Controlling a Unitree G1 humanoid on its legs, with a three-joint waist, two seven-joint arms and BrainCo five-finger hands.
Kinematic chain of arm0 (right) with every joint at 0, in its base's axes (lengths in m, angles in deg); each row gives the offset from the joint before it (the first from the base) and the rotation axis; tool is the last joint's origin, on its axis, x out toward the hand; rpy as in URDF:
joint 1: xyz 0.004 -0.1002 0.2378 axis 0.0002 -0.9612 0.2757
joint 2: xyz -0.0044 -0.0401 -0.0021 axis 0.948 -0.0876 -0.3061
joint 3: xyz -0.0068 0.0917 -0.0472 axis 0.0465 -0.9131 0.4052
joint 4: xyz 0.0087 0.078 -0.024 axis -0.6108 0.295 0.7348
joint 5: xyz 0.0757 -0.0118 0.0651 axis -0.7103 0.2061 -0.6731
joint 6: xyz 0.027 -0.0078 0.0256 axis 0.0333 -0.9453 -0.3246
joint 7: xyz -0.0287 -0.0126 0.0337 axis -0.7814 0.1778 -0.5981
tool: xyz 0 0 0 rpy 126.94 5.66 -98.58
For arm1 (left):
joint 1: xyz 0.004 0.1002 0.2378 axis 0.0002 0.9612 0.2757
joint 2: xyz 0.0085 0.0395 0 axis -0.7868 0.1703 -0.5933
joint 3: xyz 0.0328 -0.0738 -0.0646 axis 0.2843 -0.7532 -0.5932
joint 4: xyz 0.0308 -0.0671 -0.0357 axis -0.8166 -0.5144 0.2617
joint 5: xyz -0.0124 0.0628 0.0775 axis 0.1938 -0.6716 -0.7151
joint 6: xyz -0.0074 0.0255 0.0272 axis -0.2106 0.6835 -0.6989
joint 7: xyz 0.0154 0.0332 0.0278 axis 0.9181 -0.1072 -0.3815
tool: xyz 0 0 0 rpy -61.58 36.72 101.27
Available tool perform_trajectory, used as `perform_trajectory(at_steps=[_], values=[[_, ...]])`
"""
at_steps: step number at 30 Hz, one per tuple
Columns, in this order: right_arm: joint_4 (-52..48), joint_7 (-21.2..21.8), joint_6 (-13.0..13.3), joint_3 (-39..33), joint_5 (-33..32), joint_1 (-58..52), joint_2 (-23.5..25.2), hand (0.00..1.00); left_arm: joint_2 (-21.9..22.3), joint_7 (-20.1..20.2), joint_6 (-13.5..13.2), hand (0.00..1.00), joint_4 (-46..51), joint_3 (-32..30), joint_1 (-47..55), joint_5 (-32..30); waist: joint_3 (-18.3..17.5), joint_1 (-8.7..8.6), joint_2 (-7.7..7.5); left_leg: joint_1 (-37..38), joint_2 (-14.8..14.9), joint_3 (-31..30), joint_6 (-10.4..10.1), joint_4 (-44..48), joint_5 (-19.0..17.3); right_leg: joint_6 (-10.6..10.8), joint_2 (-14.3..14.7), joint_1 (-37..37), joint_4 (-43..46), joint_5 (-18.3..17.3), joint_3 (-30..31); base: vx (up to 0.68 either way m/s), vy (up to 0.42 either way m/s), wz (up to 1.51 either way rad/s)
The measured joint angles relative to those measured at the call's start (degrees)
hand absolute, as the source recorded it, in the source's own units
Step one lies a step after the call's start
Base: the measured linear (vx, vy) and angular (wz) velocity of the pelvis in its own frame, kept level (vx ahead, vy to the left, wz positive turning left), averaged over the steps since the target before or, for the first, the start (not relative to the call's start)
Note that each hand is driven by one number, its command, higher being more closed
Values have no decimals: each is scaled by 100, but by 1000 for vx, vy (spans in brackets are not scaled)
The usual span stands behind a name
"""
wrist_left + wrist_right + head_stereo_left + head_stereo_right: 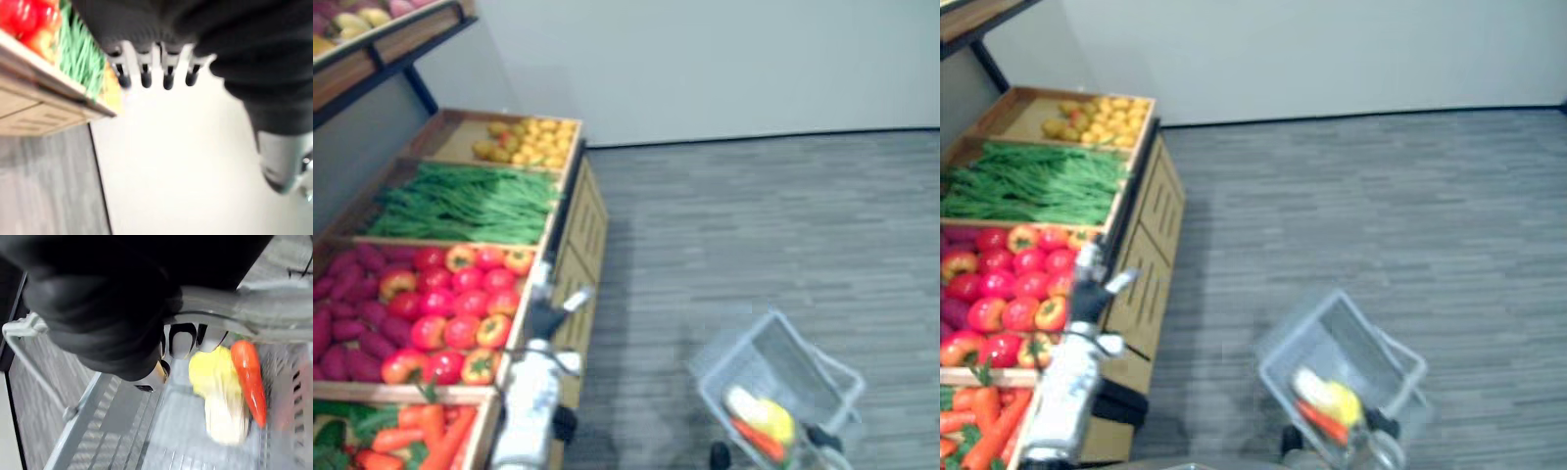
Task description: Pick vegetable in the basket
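Okay, this looks like the pick step. The left hand (pixel 545 315) hovers over the outer rim of the table (pixel 585 230), right at the edge of the red tomatoes (pixel 460 304) compartment. Its fingers (pixel 144 68) are straight and spread, holding nothing. The right hand (pixel 182 339) hangs low over the floor (pixel 754 215), fingers curled round the handle (pixel 254 308) of the grey basket (pixel 729 357).

Vegetables: two lie in the basket, a yellow and white cabbage-like one (pixel 226 423), and an orange-red carrot (pixel 249 377) beside it. The rest sit in the table's compartments. The carrots (pixel 431 431) are nearest the robot, then the tomatoes with purple tubers (pixel 352 313) beside them, then the green beans (pixel 470 201). The yellow produce (pixel 529 142) is farthest.

Next move, my guess: the left hand goes inward and down past the rim into a compartment and the fingers close on one piece. It then lifts clear of the wooden dividers and swings across to the basket.

Edges: the hand is just about over the rim, so a straight drop probably meets wood. The upper shelf (pixel 382 39) overhangs the back of the table, which limits lift there.

Room: there is wide bare floor between table and basket, and the wall (pixel 705 59) is well apart. The basket is also well apart from the table, so the carry is a long one.
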Motion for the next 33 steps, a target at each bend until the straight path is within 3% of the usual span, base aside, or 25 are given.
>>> perform_trajectory(at_steps=[6, 10, 14, 15, 17, 18, 23, 27, 33], values=[[679, -28, -154, -149, 23, -204, -186, 100, 230, 618, 100, 0, -743, 388, -215, 1177, -67, -50, -118, 118, -37, -31, 20, -186, 100, 1, -28, 1, -2, 2, -92, 6, 1, 1], [699, -26, -171, -156, 11, -348, -149, 100, 229, 682, 151, 0, -1649, 586, -261, 1112, -99, -70, -163, 127, -54, -46, 26, -183, 107, 2, -47, 15, -29, 2, -103, -10, 3, 2], [887, 6, -176, -24, 24, -398, -163, 100, 177, 828, 387, 0, -2971, 902, -248, 338, -140, -71, -220, 123, -56, -47, 25, -179, 107, 3, -51, 12, -31, 0, -115, -9, 0, -1], [886, 16, -122, -24, 28, -414, -165, 100, 168, 835, 434, 0, -3497, 1000, -246, -179, -144, -73, -237, 124, -55, -34, 21, -177, 108, 4, -50, 9, -31, 0, -107, -30, 0, -4], [885, 24, -92, -23, 31, -392, -169, 100, 177, 850, 471, 0, -4049, 1029, -247, -581, -153, -73, -254, 141, -48, 3, 16, -175, 106, 26, -44, 9, -32, -16, -82, -28, -1, -9], [887, 23, -85, -24, 148, -377, -164, 100, 178, 777, 518, 0, -4668, 1002, -260, -1080, -158, -76, -263, 192, -38, 27, 7, -178, 101, 30, -31, 43, -32, -19, -58, -18, -3, -10], [959, 5, -74, -86, 236, -208, -152, 100, 204, 383, 830, 0, -6204, 642, -244, -2391, -185, -52, -304, 297, -14, 100, -64, -177, 53, 19, 0, 101, -32, -29, 22, -12, 4, -7], [1012, 8, -68, -181, 471, -63, -161, 100, 200, 201, 1174, 0, -6574, 175, -199, -2995, -189, -44, -312, 306, -1, 202, -77, -171, 28, 1, 22, 104, -32, -44, 113, -18, 5, -12], [1120, 36, -129, -191, 692, 93, -163, 100, 263, 242, 1388, 0, -6711, -356, -198, -3444, -190, -44, -319, 398, 55, 327, -96, -173, 10, -18, 91, 128, -32, -56, 236, 11, -2, -12]])
